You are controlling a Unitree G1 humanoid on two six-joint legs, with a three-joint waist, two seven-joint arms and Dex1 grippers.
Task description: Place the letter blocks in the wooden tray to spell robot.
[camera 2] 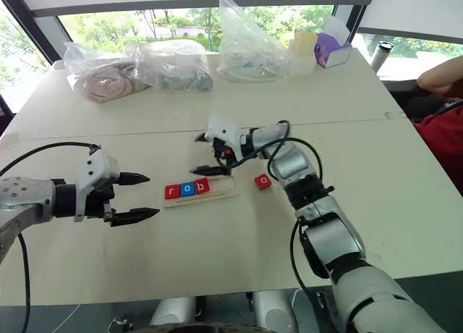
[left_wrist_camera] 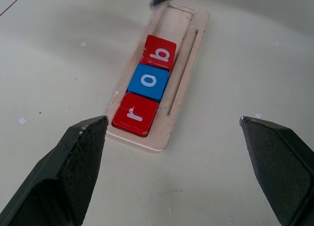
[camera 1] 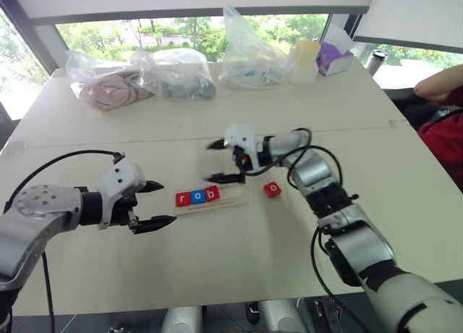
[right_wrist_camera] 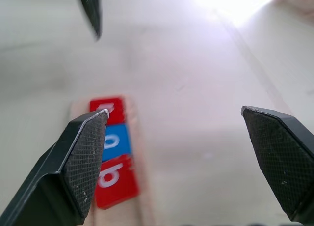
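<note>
Letter blocks (left_wrist_camera: 145, 84) glossy smooth plastic, red and blue. Wooden tray (left_wrist_camera: 189, 44) pale, matt, unfinished-looking wood. Table (camera 1: 217, 260) smooth matt off-white. Left end effector (left_wrist_camera: 174, 162) fingers (left_wrist_camera: 73, 167) black, finely textured. Bags (camera 1: 173, 72) clear crinkled plastic.

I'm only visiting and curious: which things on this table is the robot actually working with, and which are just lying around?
Part of the job:
- wooden tray
- red r block, blue o block, red b block, in the tray
- loose red block beside the tray

Lying about:
- plastic bags
- purple tissue box
- cup
</note>
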